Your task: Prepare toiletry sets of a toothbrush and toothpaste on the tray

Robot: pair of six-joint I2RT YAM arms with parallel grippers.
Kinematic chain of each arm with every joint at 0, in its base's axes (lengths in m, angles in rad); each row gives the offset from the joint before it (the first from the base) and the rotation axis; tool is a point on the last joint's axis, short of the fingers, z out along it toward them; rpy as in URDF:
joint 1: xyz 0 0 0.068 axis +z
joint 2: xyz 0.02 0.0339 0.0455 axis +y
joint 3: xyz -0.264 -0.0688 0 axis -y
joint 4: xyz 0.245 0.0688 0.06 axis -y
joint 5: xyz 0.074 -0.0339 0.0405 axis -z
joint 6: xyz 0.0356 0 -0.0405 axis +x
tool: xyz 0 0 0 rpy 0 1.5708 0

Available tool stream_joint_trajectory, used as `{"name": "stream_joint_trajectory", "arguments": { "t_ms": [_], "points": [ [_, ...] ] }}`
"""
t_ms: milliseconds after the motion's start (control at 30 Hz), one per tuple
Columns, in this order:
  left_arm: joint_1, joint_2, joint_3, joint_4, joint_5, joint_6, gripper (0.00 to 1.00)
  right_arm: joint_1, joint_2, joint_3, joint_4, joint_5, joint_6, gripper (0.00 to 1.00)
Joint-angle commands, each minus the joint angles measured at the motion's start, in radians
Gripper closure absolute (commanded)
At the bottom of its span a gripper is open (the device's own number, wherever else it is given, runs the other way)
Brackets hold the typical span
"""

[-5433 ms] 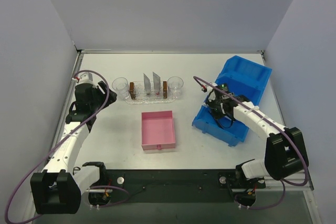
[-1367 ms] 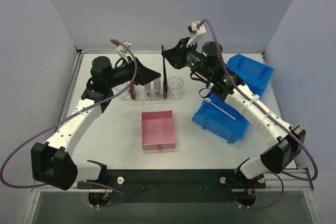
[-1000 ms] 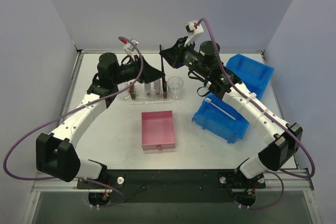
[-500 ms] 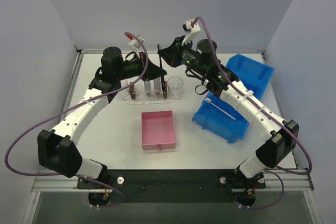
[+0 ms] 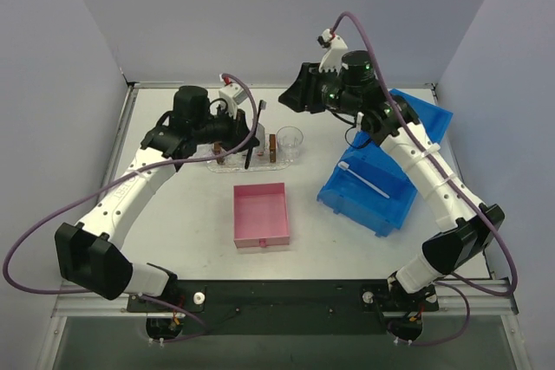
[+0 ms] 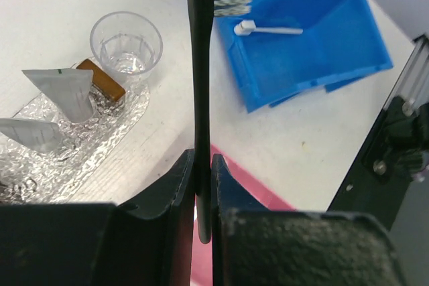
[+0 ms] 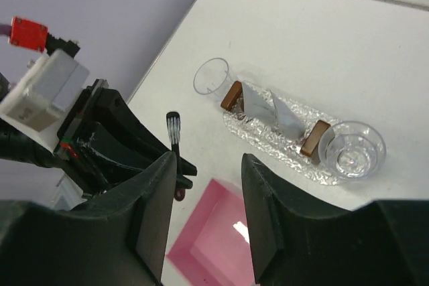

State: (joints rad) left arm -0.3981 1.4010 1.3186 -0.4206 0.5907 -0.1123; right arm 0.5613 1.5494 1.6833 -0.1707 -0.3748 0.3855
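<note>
The left gripper [image 6: 203, 165] is clamped low on the black toothbrush [image 6: 199, 65], held bristles-up high above the table, so the thin handle is clear of the 2 toothpaste tubes [image 6: 70, 92], while beyond, the right gripper [image 7: 208, 165] hangs spread and empty.

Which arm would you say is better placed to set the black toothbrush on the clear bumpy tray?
Left: left hand grips the black toothbrush high above the table; right hand is open, empty.
</note>
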Motion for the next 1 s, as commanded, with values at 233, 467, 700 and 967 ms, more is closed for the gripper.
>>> {"name": "stream_joint_trajectory", "arguments": {
  "t_ms": [233, 467, 700, 967],
  "points": [
    [-0.148, -0.053, 0.016, -0.169, -0.089, 0.263, 1.00, -0.035, 0.103, 0.216, -0.317, -0.365, 0.109, 0.67],
    [-0.160, -0.076, -0.004, -0.153, -0.089, 0.253, 1.00, -0.012, 0.080, 0.171, -0.409, -0.314, 0.036, 0.67],
    [-0.162, -0.071, -0.004, -0.144, -0.084, 0.243, 1.00, -0.005, 0.072, 0.176, -0.466, -0.299, 0.000, 0.67],
    [-0.173, -0.080, -0.009, -0.141, -0.094, 0.244, 1.00, 0.003, 0.043, 0.142, -0.517, -0.179, -0.060, 0.65]
  ]
}}
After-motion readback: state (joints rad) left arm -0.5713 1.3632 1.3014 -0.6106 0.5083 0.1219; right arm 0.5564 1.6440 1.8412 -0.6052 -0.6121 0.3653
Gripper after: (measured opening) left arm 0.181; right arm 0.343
